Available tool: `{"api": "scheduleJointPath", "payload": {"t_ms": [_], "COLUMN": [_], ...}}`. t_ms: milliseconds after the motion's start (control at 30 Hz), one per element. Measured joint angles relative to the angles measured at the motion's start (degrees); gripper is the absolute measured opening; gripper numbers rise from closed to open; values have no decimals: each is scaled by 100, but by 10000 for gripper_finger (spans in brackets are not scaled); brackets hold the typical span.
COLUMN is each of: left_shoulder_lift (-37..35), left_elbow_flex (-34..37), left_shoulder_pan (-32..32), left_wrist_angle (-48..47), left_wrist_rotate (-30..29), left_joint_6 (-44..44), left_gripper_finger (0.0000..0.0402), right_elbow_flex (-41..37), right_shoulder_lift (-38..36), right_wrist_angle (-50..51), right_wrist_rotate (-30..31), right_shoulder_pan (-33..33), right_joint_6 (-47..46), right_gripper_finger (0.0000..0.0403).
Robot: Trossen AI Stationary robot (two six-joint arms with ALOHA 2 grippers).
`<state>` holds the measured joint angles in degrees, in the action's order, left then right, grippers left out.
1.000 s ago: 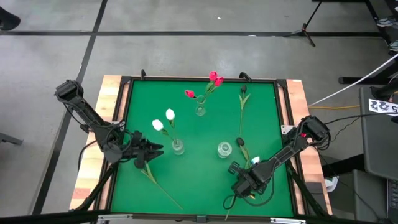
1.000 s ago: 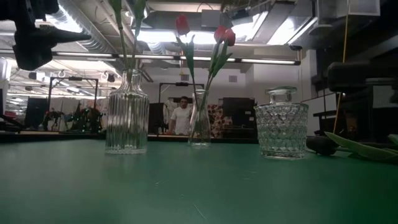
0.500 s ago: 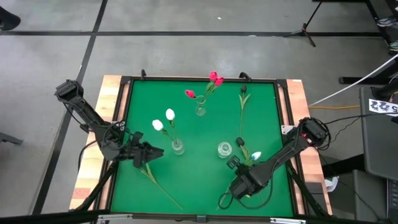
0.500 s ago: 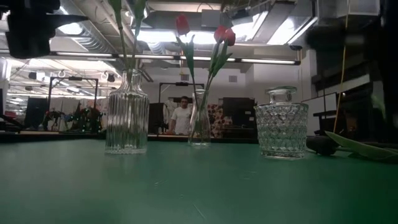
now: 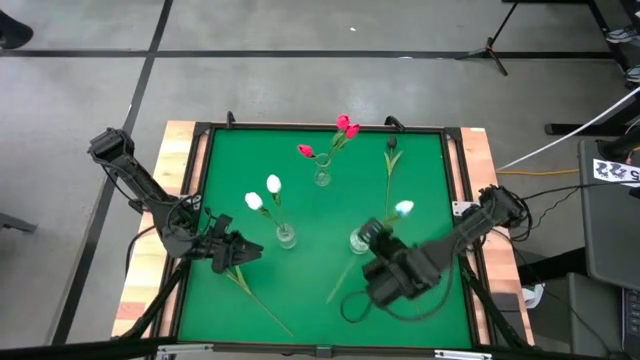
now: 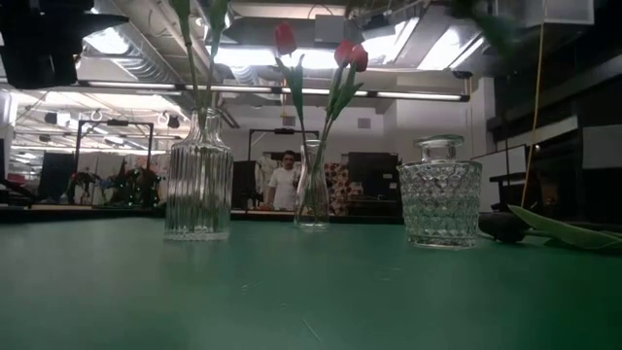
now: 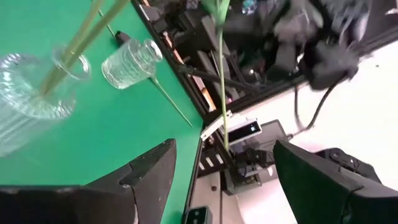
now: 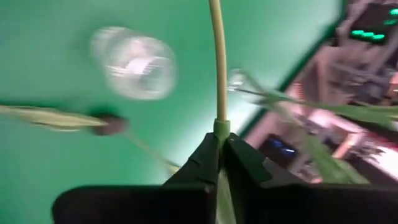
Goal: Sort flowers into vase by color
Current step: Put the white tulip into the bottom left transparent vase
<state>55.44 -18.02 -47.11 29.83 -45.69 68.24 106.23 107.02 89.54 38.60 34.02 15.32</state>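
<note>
My right gripper hovers by the cut-glass vase, shut on a white tulip whose head points toward the far edge. My left gripper is open near the table's left edge, beside the ribbed vase with two white tulips standing in it. A slim vase holds the red tulips. One near-black tulip lies flat at far right. Another lies by the cut-glass vase, head on the mat. A third green stem lies below my left gripper. My right gripper pinches the white tulip's stem between its two shut fingers, at a green node partway along. The stem runs on straight ahead of the fingertips. The flower is lifted clear of the table and slants, its lower stem end toward the near edge.
The green mat has a raised dark frame with wooden table edges outside it. The three vases stand mid-table. Beyond the far edge a person stands in the room.
My right gripper has risen with the white tulip and moved toward the far edge, to the cut-glass vase, turning as it went. The flower has come off the mat and swung round: its head has moved toward the far edge, its stem end toward the near left.
</note>
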Motion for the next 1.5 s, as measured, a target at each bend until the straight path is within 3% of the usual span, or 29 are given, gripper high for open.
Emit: {"api": "scheduleJointPath", "payload": {"t_ms": [200,333,533,633,767,933,1500], "left_shoulder_lift": [0,0,0,0,0,0,0], "left_elbow_flex": [-4,-4,-4,-4,-4,-4,-4], "left_shoulder_pan": [0,-4,-4,-4,-4,-4,-6], "left_wrist_angle": [-45,-86,-86,-88,-88,-91,-92], "left_wrist_rotate": [303,321,321,319,319,319,317], "left_joint_6": [-1,-8,-7,74,78,78,-34], "left_gripper_finger": [265,265,265,265,265,265,265], "right_elbow_flex": [731,934,932,938,930,931,932], "right_shoulder_lift": [384,626,856,919,929,935,1211], "right_wrist_angle": [2,-93,-1222,-2143,-3109,-3541,-3936], "right_wrist_rotate": [892,2067,3438,3836,3949,3883,3789], "right_shoulder_pan": [-685,-979,-1250,-1350,-1432,-1458,-1475], "right_joint_6": [1656,2810,4226,4790,5582,6128,6404], "right_gripper_finger": [21,19,20,21,21,21,21]}}
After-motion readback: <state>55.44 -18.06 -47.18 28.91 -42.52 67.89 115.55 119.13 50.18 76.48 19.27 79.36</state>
